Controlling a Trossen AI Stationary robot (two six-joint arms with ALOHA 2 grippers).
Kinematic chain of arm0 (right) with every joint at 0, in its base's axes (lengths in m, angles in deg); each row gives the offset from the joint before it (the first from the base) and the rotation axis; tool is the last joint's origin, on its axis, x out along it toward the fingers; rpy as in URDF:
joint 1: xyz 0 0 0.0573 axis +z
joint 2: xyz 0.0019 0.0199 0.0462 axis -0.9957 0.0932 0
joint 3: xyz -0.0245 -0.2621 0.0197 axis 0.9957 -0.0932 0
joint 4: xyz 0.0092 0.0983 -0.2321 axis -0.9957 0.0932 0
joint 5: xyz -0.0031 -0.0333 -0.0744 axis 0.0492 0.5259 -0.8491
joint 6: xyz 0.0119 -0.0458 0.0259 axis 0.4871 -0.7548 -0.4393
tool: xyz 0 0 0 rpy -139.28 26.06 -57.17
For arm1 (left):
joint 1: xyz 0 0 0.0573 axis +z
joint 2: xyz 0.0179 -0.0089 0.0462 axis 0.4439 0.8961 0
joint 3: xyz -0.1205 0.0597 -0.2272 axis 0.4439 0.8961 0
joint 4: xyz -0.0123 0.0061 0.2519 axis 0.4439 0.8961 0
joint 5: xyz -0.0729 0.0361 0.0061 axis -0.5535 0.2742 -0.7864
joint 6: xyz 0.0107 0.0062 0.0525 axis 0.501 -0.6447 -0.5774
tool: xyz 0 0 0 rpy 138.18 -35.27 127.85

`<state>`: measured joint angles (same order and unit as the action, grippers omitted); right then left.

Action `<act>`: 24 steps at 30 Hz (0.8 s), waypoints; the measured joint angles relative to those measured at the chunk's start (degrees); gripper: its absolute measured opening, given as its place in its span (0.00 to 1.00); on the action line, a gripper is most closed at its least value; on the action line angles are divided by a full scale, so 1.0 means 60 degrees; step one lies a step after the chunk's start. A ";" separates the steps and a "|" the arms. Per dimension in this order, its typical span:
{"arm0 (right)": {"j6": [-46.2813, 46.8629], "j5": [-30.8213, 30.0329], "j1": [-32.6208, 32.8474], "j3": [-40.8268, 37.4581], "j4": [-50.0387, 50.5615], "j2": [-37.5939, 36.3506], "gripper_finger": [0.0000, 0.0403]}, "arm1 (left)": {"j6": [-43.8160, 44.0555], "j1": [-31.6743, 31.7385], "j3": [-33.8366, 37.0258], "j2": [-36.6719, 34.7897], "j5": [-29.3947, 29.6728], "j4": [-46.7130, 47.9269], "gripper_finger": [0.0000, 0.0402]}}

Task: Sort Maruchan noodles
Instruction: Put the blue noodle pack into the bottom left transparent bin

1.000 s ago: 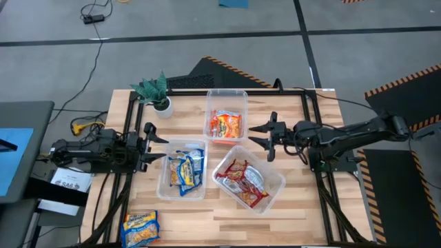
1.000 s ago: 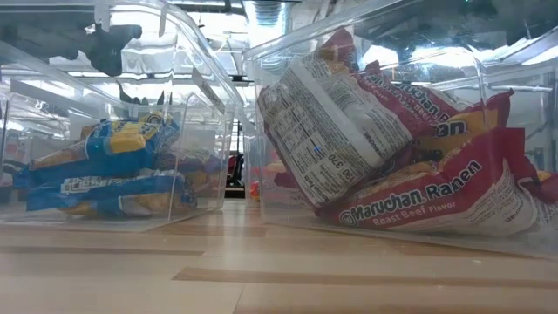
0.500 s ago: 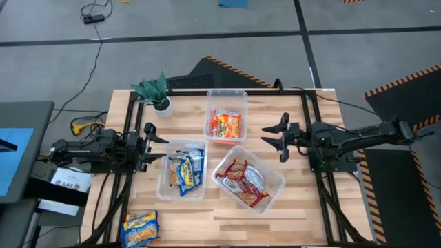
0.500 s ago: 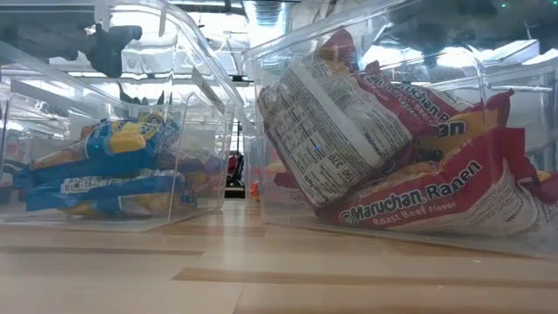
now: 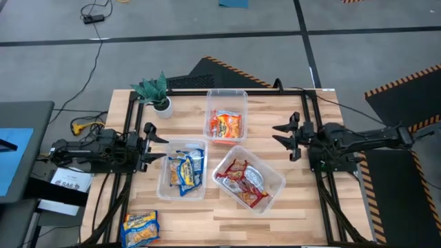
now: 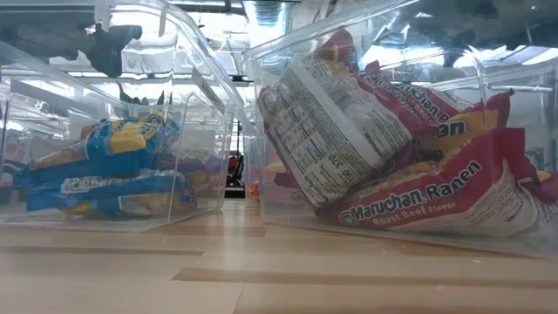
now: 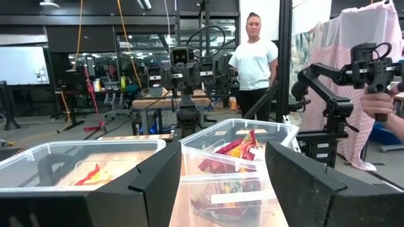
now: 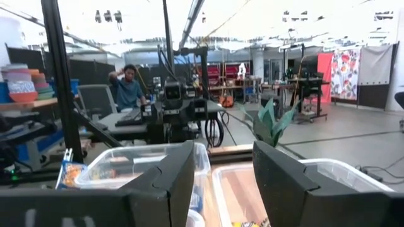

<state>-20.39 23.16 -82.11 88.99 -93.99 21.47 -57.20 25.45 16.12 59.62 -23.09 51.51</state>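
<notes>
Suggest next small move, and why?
Probably send the left pincer toward the loose blue-yellow packet at the table's near-left corner. It is the only packet outside a bin; the bin of blue-yellow packets sits close by. Both pincers are open and empty, and the right pincer is farther off.

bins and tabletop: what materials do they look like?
Bins: clear, glossy, rigid-looking plastic, probably; the packets show through the walls, which catch glare in the low view. Tabletop: likely wood, butcher-block style, pale, matte or satin; parallel strips with grain lines show from above.
</notes>
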 joint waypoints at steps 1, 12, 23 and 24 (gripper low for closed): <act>-0.0012 0.0000 0.0006 0.0000 -0.0003 -0.0075 0.45 | 0.0056 0.0000 0.0000 0.0000 0.0000 0.0000 0.55; 0.0027 0.0007 0.0011 -0.0007 0.0301 -0.0243 0.45 | 0.0254 0.0000 0.0000 0.0001 0.0025 0.0145 0.55; 0.0031 0.0007 0.0011 -0.0007 0.0341 -0.0243 0.45 | 0.0310 -0.0001 0.0000 0.0000 0.0025 0.0165 0.55; 0.0027 0.0007 0.0011 -0.0007 0.0385 -0.0243 0.45 | 0.0309 0.0000 0.0000 0.0002 0.0025 0.0164 0.55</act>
<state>-20.23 23.21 -82.04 88.95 -91.68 20.01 -55.34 25.45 16.12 59.63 -22.94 52.49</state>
